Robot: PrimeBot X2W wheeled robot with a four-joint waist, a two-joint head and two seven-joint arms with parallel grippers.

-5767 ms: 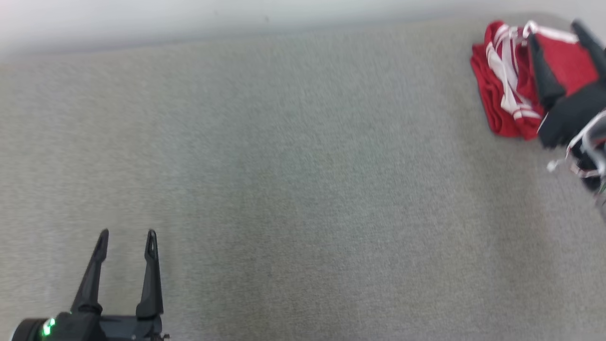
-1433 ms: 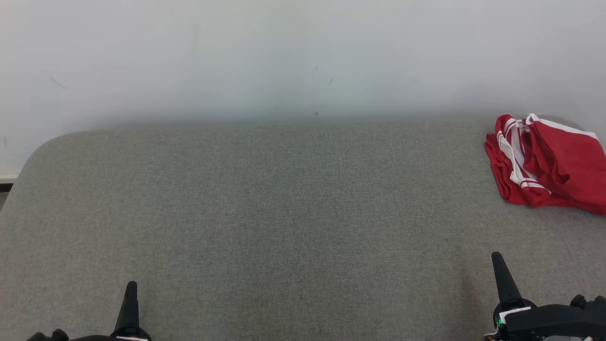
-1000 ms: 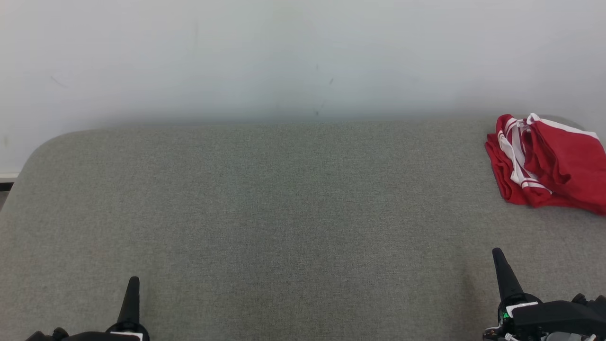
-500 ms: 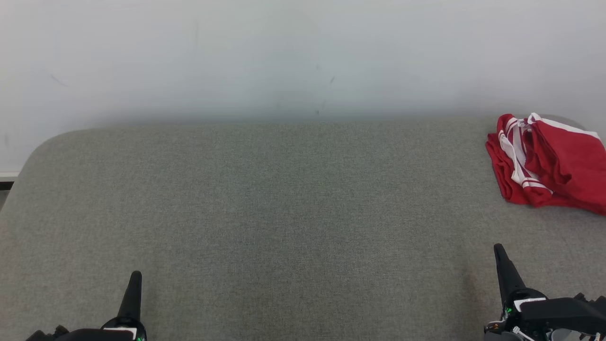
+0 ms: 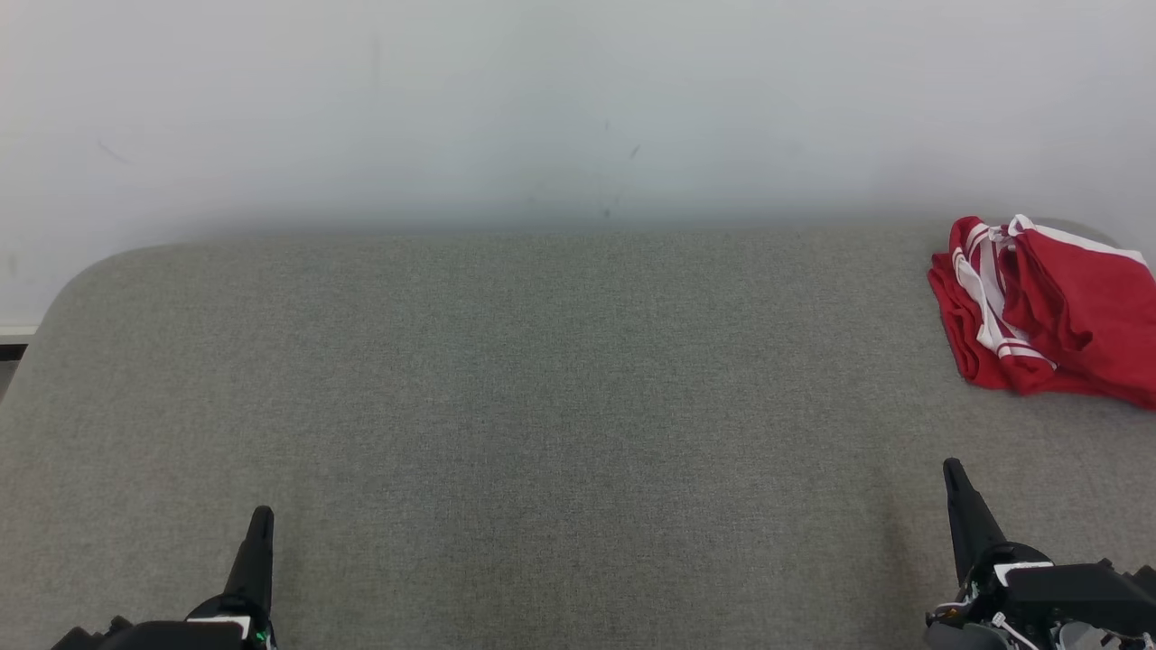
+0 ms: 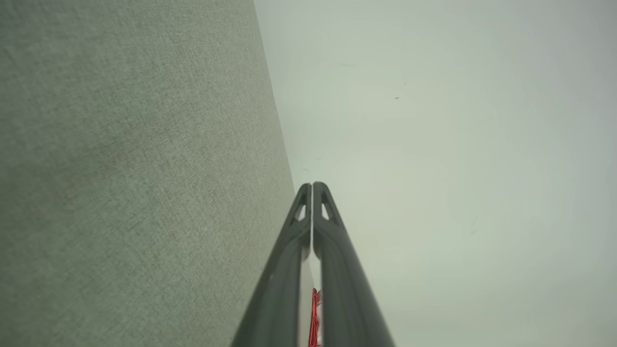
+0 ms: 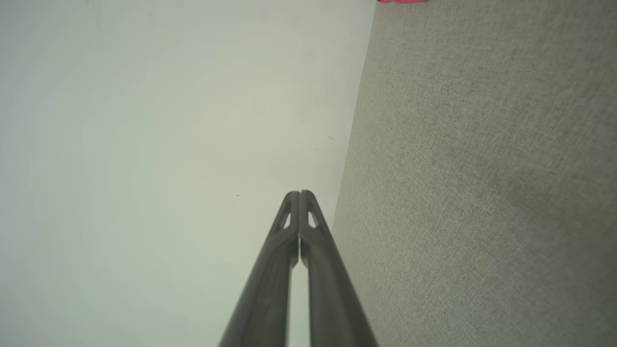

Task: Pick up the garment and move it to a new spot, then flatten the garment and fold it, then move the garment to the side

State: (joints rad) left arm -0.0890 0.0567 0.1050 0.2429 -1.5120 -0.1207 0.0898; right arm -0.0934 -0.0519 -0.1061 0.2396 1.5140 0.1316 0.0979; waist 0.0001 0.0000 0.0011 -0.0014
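My jaws are closed on both sides and hold nothing. The left gripper (image 5: 261, 517) rises from the lower left of the head view as one dark spike, its two fingers pressed flat together. The right gripper (image 5: 952, 469) does the same at the lower right, leaning a little to the left at the tip. Along my left wrist the fingers meet at the tip, with a hairline slit below it. Along my right wrist they also touch at the tip. Both grippers hang over the near part of the grey table (image 5: 542, 406), a broad cloth-covered top with a rounded far-left corner, and neither touches any cloth but that. The garment (image 5: 1057, 316) lies at the far right of the table, close to the back edge and running out of the head view on the right. It is well apart from my right gripper and farther still from my left. It is red with white stripes and white trim, gathered in a loose folded heap: a striped edge faces left and a smoother red panel lies on top to the right. In the left wrist view a thin red sliver of it shows low in the slit between my fingers. In the right wrist view a red scrap sits at the very top edge, on the table. Behind the table stands a pale wall (image 5: 542, 108) with a few small dark marks (image 5: 635, 152) near its middle.
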